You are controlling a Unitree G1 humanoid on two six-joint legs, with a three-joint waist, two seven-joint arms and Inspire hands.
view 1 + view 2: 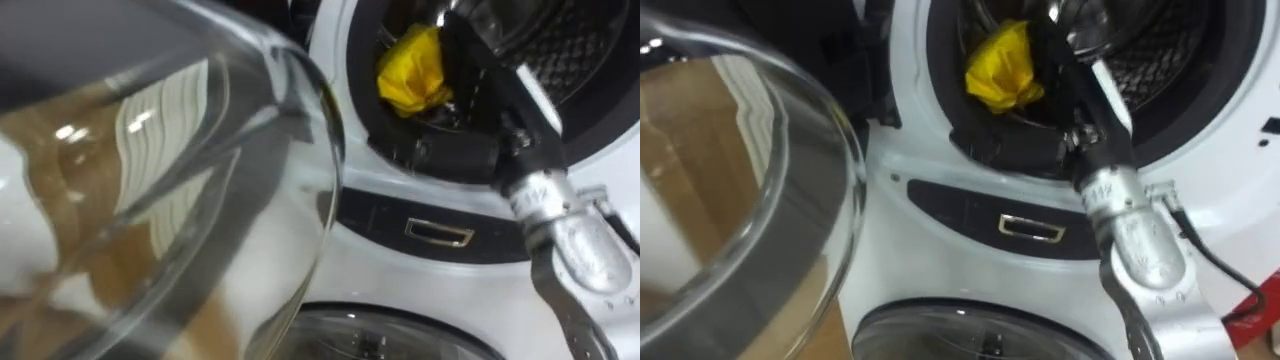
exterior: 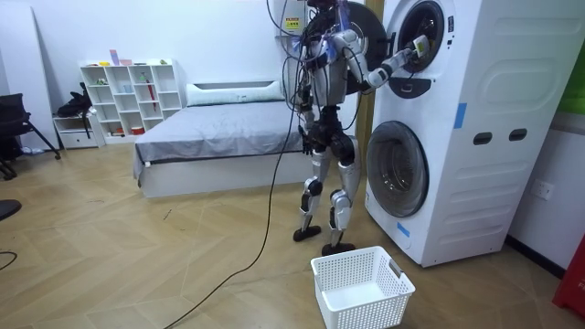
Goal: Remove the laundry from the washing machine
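Right hand (image 1: 470,60) is in the drum (image 1: 580,50) at the cloth (image 1: 412,70), there to grab it; whether it pinches yet, I cannot tell

Both head eyes sit right up against the top washer (image 1: 420,275), angled down and forward into its drum (image 1: 580,50). The open glass door (image 1: 200,150) crowds their left side. They're barely apart, so I get the same drum mouth, door and front panel twice, just slid sideways. The room cam stands well back, roughly side-on to the washer, and takes in the whole robot, the basket (image 2: 361,302) and the bed (image 2: 219,128) behind. It shares the drum opening and door with the eyes.
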